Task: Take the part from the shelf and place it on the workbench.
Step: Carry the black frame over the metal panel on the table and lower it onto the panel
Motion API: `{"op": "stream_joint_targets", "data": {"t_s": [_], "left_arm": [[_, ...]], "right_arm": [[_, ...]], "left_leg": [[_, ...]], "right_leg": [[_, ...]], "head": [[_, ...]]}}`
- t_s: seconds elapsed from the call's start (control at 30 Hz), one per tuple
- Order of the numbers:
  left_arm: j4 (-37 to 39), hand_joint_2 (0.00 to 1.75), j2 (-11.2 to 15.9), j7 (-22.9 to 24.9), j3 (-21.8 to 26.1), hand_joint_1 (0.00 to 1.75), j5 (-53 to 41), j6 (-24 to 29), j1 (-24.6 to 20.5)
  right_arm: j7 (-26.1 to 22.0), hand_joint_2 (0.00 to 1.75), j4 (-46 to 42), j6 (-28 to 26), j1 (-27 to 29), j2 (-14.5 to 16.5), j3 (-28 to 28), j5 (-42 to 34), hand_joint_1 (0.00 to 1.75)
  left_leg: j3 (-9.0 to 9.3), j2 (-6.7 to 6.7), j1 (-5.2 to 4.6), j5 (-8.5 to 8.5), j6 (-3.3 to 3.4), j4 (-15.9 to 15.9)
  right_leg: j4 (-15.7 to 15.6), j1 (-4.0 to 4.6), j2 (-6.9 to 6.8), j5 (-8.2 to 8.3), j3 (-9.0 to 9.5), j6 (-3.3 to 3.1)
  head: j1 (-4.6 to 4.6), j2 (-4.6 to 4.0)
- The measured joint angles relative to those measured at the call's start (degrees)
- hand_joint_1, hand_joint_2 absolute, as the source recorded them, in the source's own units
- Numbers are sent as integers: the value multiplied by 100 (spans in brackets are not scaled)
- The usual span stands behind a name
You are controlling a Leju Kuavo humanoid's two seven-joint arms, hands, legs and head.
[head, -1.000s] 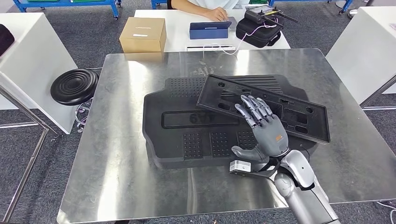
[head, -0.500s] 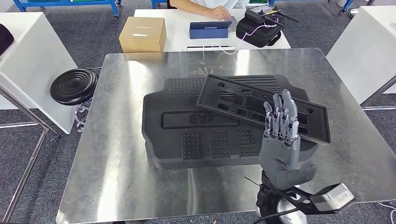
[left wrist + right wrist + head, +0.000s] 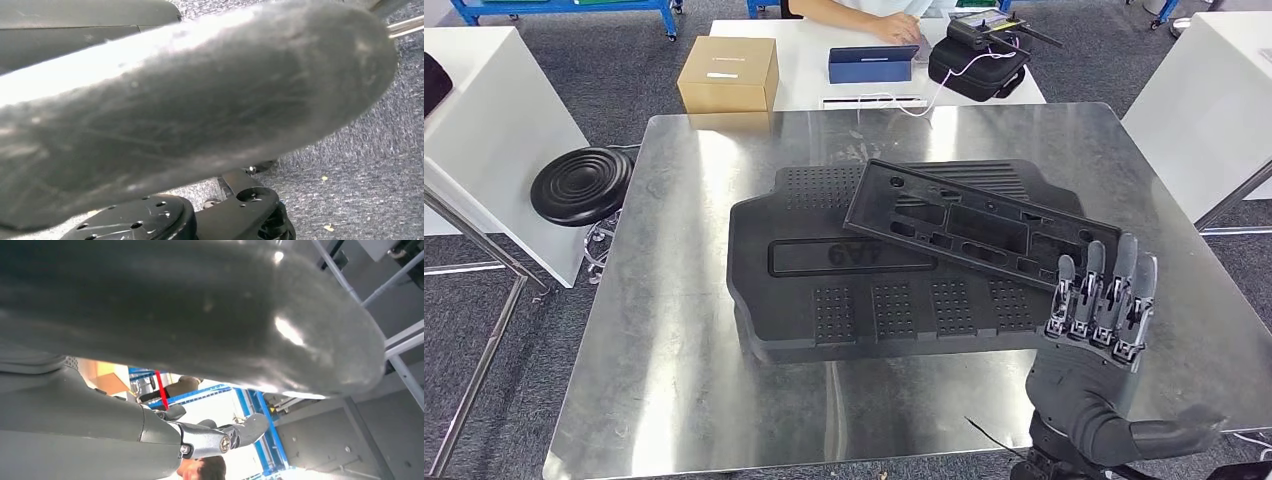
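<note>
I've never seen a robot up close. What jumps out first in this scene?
Most striking is the robot's right hand, raised at the near right edge of the shiny metal workbench, fingers upright and apart, holding nothing. Mid-table lies a big black moulded mat with a slimmer black perforated panel resting across its far right part. Beyond the table, a person's hand rests by a blue tablet.

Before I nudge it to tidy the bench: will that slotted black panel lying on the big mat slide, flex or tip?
The slotted black panel looks like thin moulded plastic, so probably light and fairly stiff. It lies angled on the textured mat, so it may rock or pivot rather than slide straight.
</note>
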Motion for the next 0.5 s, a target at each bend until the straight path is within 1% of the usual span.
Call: {"op": "stream_joint_targets", "data": {"t_s": [0.23, 0.4, 0.5], "left_arm": [[0, 0, 11, -23, 79, 0, -9, -47, 7], [2, 0, 43, -24, 119, 0, -31, -52, 10], [2, 0, 56, -24, 136, 0, -31, -52, 12]], "right_arm": [[-46, 0, -93, 430, 144, 26, -228, -192, 0], [-36, 0, -103, 502, 189, 146, -536, -307, 0], [-14, 0, -103, 500, 195, 221, -662, -309, 0]], "left_leg": [[3, 1, -3, -4, 3, 2], [4, 1, -22, -14, 18, 8], [8, 1, -46, -26, 41, 13]], "right_leg": [[-2, -3, 0, 1, 7, 1], [-4, -25, 0, 4, 60, 9], [-6, -49, 1, -2, 67, 29]], "head": [[0, 0], [0, -1], [-1, -1]]}}
